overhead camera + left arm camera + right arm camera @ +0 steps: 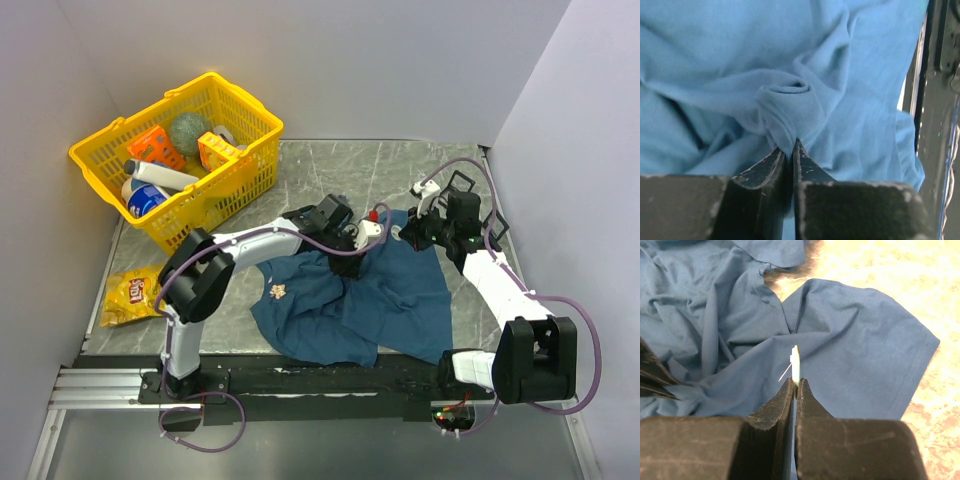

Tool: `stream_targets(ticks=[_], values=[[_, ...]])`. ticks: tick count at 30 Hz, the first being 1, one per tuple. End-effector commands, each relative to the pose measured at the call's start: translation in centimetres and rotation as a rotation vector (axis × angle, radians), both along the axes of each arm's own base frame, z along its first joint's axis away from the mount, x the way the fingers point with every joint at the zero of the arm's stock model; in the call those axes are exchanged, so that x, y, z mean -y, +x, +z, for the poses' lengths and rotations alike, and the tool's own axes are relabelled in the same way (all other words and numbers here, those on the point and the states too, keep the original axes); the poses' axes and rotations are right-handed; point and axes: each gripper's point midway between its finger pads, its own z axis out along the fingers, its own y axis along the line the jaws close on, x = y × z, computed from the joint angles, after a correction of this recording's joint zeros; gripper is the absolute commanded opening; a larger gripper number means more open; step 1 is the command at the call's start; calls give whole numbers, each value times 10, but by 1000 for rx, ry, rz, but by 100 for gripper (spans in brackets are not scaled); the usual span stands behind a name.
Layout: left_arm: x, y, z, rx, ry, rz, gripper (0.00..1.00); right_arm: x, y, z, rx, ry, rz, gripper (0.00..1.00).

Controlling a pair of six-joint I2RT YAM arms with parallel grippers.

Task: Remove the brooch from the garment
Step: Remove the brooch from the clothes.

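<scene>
We see the left hand [788, 145], its arm stretched over the table's [330, 165] middle, nipping a fold of the garment [400, 290] toward the near edge, and the right hand [795, 382], arm bent inward, closed on the brooch [795, 360].

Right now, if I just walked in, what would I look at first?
Probably the big crumpled blue shirt in the middle of the table: the left gripper pinches a bunch of its cloth and the right gripper is shut on a small pale thing. Then the bright yellow basket full of stuff at the far left, and a tiny pale brooch lying on the shirt's left side.
</scene>
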Motion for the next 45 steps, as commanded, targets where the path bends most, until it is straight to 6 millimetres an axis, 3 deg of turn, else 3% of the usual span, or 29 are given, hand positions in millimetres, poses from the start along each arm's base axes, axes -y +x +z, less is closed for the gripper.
stream_targets(ticks=[1, 3, 7, 10, 14, 18, 21, 22, 23, 25, 26, 27, 28, 29, 30, 34, 36, 41, 45], values=[[-22, -8, 20, 94, 18, -27, 19, 4, 0, 16, 60, 0, 11, 0], [-29, -12, 20, 93, 31, -27, 26, 6, -1, 18, 63, 7, 11, 0], [-42, -17, 34, 81, 19, -45, 56, 11, -6, 23, 66, 33, 20, 0], [-52, -16, 58, 111, -7, -47, 63, 14, -9, 30, 80, 51, 32, 0], [-63, -15, 99, 184, -33, -66, 66, 4, -28, 42, 55, 76, 133, 0], [-65, -13, 142, 255, -65, -70, 69, -23, -62, 74, 75, 162, 335, 0], [-63, 0, 166, 317, -106, 13, 58, -25, -69, 88, 138, 139, 361, 0], [-63, 9, 171, 350, -109, 56, 59, -22, -70, 92, 164, 114, 344, 0], [-65, 12, 186, 380, -133, 97, 66, -21, -71, 90, 170, 102, 337, 0], [-61, 31, 209, 491, -217, 183, 96, -17, -71, 93, 212, 70, 322, 0], [-72, 35, 235, 568, -263, 259, 96, -17, -73, 89, 209, 68, 320, 0], [-76, 40, 235, 604, -290, 305, 96, -17, -74, 89, 216, 68, 319, 0], [-77, 42, 258, 656, -348, 329, 96, -18, -75, 92, 236, 68, 320, 0], [-80, 48, 260, 648, -329, 366, 96, -18, -75, 93, 241, 70, 320, 0], [-80, 52, 282, 670, -351, 390, 96, -18, -74, 93, 236, 79, 311, 0], [-96, 71, 303, 657, -368, 601, 96, -19, -72, 96, 236, 91, 309, 0], [-96, 76, 306, 639, -374, 646, 96, -18, -71, 94, 238, 88, 309, 0], [-83, 63, 281, 621, -367, 511, 96, -25, -74, 104, 236, 108, 338, 0], [-65, 26, 230, 534, -314, 224, 96, -40, -93, 110, 172, 157, 437, 0]])
